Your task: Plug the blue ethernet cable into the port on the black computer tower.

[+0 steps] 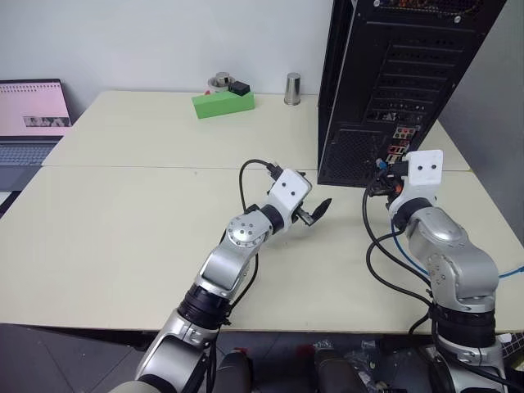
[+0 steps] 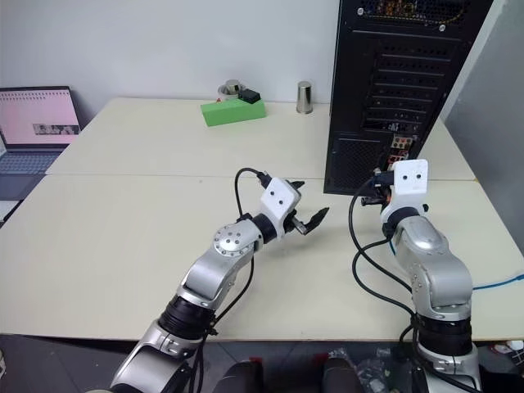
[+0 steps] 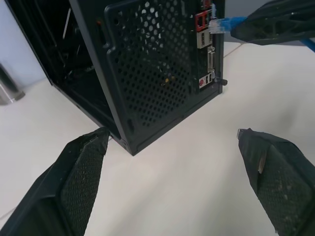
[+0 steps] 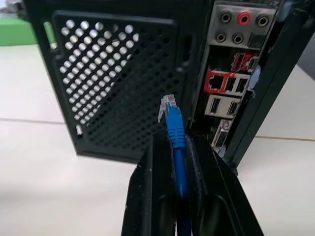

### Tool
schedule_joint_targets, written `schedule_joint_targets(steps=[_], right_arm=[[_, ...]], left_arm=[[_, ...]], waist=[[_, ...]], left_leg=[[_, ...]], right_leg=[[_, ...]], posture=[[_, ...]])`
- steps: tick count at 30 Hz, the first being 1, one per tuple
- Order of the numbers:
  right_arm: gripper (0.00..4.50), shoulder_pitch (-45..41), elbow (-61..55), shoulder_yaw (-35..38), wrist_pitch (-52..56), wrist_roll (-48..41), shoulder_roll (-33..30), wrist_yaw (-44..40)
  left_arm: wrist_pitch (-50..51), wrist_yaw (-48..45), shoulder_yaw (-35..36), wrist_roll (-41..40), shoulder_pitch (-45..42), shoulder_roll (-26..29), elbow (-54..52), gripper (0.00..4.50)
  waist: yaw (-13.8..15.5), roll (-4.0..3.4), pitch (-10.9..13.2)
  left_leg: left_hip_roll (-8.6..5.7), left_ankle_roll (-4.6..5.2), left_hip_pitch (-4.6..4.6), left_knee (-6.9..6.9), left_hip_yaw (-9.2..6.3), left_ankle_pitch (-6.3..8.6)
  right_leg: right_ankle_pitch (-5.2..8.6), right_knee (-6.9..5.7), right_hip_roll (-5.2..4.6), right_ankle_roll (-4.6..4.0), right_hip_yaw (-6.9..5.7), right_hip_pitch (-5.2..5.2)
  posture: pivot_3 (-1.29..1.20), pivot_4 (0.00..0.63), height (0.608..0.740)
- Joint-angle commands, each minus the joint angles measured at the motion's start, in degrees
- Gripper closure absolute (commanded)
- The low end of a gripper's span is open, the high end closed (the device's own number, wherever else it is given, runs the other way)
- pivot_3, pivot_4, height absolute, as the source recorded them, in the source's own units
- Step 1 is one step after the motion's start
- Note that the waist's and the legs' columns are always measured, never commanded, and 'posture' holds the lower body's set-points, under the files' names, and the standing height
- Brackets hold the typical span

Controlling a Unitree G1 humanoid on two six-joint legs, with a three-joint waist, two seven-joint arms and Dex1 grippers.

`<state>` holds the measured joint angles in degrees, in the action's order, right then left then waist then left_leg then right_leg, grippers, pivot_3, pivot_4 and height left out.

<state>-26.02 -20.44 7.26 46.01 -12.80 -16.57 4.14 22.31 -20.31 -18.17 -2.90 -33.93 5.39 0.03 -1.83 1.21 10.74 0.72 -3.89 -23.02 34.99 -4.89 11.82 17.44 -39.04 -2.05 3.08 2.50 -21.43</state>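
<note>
The black computer tower (image 1: pixel 393 82) stands on the table's far right with its rear panel facing me. My right gripper (image 4: pixel 175 140) is shut on the blue ethernet cable (image 4: pixel 175 130), just behind its clear plug (image 4: pixel 167 105). The plug points at the tower's mesh vent, a short way from the I/O panel. The port (image 4: pixel 215 84) sits in a red-framed block below the round audio jacks. The cable's slack trails off to the right (image 1: pixel 512 272). My left gripper (image 1: pixel 315 211) hovers open and empty over the table, left of the tower's base.
A green box (image 1: pixel 223 102) with small items on it and a metal cup (image 1: pixel 292 88) stand at the table's back. An open laptop (image 1: pixel 29 123) sits at the far left. Black robot wires (image 1: pixel 377 246) loop beside my right arm.
</note>
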Motion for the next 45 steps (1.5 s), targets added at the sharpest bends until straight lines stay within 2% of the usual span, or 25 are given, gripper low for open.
schedule_joint_targets(steps=[1,11,45], right_arm=[[4.5,-1.9,0.7,1.4,-3.2,2.7,1.0,2.2],[4.5,-4.9,7.2,3.0,-7.9,5.1,2.9,3.1],[4.5,-9.5,16.1,5.5,-11.3,4.8,3.6,1.2]], left_arm=[[1.6,1.1,1.3,0.4,-2.4,-1.6,-0.9,0.05],[-3.6,-9.1,2.4,-3.2,-3.9,1.0,1.7,0.05],[-7.1,-11.9,6.4,-5.4,-7.2,-0.9,6.5,0.05]], waist=[[0.0,0.0,0.0],[0.0,-0.01,0.0],[-0.1,-0.01,0.0]], left_leg=[[0.0,0.0,0.0,0.0,0.01,0.0],[0.01,0.0,0.01,-0.03,0.05,0.0],[0.0,0.0,0.01,-0.03,0.07,0.0]], right_leg=[[0.0,0.0,0.0,0.0,0.01,0.0],[0.0,0.01,0.0,-0.01,0.03,-0.02],[0.0,0.01,-0.01,-0.01,0.05,-0.03]], posture=[[0.0,0.15,0.74],[0.0,0.15,0.74],[0.0,0.15,0.74]])
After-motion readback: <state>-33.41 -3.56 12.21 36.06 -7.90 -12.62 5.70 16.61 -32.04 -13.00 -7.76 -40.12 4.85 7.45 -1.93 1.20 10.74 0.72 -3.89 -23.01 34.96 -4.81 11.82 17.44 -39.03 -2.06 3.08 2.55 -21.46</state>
